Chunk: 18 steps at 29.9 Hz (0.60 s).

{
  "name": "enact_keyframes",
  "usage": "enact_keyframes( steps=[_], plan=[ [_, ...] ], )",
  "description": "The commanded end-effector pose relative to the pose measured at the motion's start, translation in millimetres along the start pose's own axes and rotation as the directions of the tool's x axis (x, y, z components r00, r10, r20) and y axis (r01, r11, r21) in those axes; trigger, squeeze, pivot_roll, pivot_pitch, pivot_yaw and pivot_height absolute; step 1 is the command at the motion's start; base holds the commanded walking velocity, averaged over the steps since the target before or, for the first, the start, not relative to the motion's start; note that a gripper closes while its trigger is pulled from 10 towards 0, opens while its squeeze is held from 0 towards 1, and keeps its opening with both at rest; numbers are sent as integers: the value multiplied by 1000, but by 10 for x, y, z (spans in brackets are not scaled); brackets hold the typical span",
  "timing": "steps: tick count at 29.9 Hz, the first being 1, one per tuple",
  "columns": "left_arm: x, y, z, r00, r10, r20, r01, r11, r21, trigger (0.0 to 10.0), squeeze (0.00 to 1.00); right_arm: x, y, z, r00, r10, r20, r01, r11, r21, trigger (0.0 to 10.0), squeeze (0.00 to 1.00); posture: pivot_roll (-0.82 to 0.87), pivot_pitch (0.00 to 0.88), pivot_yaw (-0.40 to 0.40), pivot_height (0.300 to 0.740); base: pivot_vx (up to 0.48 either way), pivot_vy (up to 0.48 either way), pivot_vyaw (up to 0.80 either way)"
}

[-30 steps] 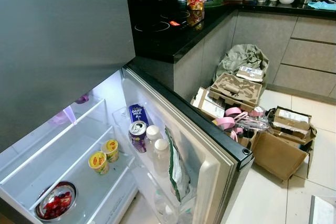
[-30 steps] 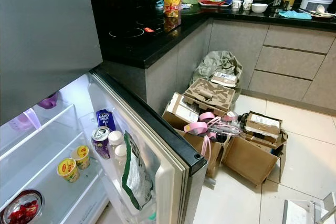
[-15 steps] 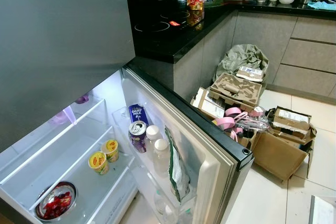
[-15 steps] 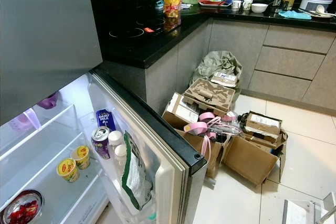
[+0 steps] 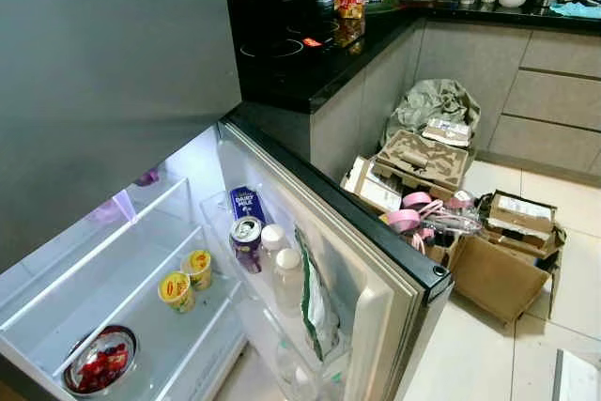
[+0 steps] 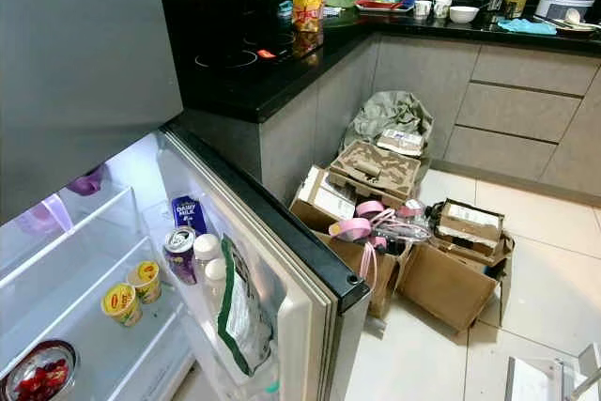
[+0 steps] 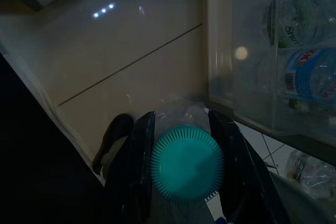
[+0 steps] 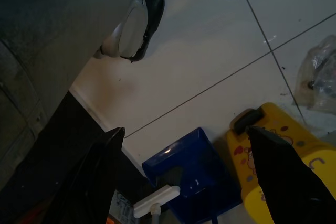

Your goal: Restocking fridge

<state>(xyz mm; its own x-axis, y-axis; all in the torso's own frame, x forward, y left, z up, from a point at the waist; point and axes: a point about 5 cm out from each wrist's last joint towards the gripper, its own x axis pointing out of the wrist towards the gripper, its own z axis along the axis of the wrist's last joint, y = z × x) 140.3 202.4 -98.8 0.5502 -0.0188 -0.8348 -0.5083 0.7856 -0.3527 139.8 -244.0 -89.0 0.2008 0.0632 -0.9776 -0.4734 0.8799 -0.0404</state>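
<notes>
Right, I see my left gripper (image 7: 181,145) clenched on a teal-capped bottle (image 7: 187,163), hanging low over the tiled floor (image 7: 121,61) just beside the open fridge door (image 5: 371,274). My right gripper (image 8: 184,166) hangs with fingers spread over what may be a blue box (image 8: 191,174), dimly lit.

Strawberry bowl (image 6: 38,384) — cropped; door bottles' labels (image 7: 310,72) — cut off.

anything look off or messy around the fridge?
Yes: a heap of torn-open cardboard boxes and plastic wrap sprawls on the floor beside the open fridge door. Inside the fridge, cups and can stand upright; no spills.
</notes>
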Motion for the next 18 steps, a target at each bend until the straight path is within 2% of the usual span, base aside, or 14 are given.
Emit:
enact_keyframes(
  steps=[1, 18],
  plan=[
    [-15, 17, -142, 998, 15, -63, -14, 1000, 8, 10000, 0, 8, 23, 4, 1000, 7, 3, -7, 1000, 6, 10000, 0, -112, 0, 5, 740, -285, 0, 0],
    [-23, 20, -190, 997, 13, -77, -12, 1000, 18, 10000, 0, 7, 19, -3, 1000, 2, -3, -2, 1000, -5, 10000, 0, -118, 0, 0, 740, -301, 0, 0]
  ],
)
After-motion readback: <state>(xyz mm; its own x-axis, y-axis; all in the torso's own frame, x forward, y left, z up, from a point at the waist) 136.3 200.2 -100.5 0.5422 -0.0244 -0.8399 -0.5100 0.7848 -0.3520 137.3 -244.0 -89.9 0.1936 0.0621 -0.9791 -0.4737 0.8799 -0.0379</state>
